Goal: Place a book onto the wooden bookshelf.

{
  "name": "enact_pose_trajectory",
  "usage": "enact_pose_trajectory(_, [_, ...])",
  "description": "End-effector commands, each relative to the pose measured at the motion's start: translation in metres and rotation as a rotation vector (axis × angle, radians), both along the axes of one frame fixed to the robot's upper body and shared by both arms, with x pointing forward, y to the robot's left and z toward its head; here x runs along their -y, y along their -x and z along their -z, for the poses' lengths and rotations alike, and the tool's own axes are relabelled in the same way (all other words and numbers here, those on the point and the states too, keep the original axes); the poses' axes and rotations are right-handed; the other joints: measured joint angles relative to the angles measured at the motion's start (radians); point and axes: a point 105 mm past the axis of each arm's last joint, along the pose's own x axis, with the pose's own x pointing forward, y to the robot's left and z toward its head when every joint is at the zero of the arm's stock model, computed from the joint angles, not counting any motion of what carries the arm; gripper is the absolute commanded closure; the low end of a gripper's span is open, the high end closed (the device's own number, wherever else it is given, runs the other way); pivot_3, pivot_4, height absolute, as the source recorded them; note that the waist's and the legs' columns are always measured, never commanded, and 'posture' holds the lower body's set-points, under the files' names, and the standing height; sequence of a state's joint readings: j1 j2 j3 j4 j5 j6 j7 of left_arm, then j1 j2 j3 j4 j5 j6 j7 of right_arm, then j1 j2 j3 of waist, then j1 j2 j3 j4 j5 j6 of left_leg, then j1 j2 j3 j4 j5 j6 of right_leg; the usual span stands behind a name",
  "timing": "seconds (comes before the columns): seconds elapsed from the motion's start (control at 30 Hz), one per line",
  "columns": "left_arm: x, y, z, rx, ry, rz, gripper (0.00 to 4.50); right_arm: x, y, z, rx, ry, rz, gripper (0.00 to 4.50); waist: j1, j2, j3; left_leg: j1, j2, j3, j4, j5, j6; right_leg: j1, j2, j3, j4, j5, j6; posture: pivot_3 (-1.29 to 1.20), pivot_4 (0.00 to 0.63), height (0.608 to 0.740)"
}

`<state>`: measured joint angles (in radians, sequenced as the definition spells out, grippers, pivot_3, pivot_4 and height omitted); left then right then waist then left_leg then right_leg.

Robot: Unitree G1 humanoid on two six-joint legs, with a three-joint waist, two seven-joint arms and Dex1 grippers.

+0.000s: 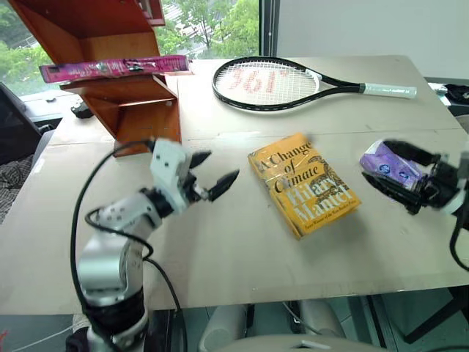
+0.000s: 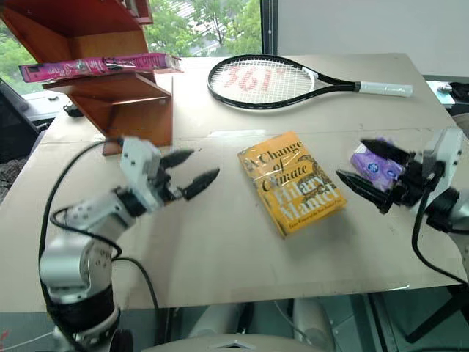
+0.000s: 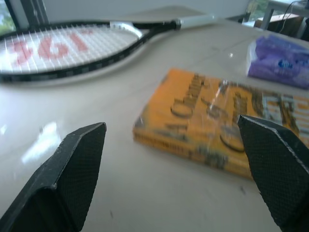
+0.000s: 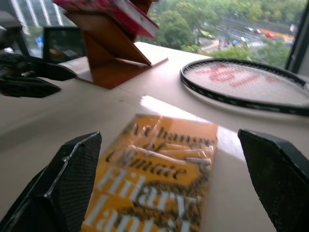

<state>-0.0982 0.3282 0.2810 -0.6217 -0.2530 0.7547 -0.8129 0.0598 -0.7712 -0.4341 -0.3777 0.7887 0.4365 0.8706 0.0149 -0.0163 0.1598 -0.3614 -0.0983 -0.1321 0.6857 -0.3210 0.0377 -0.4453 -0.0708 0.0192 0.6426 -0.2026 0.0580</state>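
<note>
Yellow book (image 4: 157, 181) between spread pincer (image 4: 174, 183) fingers, racket (image 4: 246, 84) beyond.

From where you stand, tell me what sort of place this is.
Probably an office or lab room set up for trials: a plain table by a window onto trees, bearing a wooden bookshelf, a tennis racket and a yellow paperback.

Book (image 1: 113, 68): magenta-pink cover, dark markings.
Wooden bookshelf (image 1: 139, 110): reddish-brown.
Second book (image 1: 303, 182): yellow-orange, black and white lettering, glossy.
Racket (image 1: 265, 83): black frame, white strings, red "361°" print; handle (image 1: 390, 90) pale white.
Packet (image 1: 391, 167): purple, blue spot.
Surface (image 1: 242, 249): pale beige.
Gripper fingers (image 3: 72, 169): black, fine-textured.
</note>
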Motion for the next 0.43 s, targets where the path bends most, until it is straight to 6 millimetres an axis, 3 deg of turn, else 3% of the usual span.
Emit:
enact_pose_trajectory(0.03, [-0.017,0.021,-0.004,0.03,-0.003,0.024,0.03,0.036,0.015,0.017,-0.017,0.156,0.101,0.0,0.007,0.001,-0.001,0.001,0.0,0.0,0.0,0.0,0.0,0.001,0.0,0.001,0.0,0.0,0.0,0.0,0.15,0.74])
enact_pose_trajectory(0.23, [-0.042,0.048,0.028,-0.087,-0.073,-0.022,0.03,0.079,0.038,0.049,-0.086,0.287,0.19,0.0,0.005,0.004,-0.002,0.015,0.0,0.001,-0.002,-0.001,0.001,0.015,0.0,0.001,-0.002,0.0,0.0,0.0,0.15,0.74])
enact_pose_trajectory(0.43, [-0.052,0.06,0.049,-0.144,-0.05,-0.04,0.03,0.091,0.038,0.056,-0.079,0.295,0.246,0.0,-0.002,0.005,-0.003,0.018,0.002,0.004,-0.002,-0.002,0.002,0.017,0.001,0.003,-0.003,-0.001,0.0,0.0,0.15,0.74])
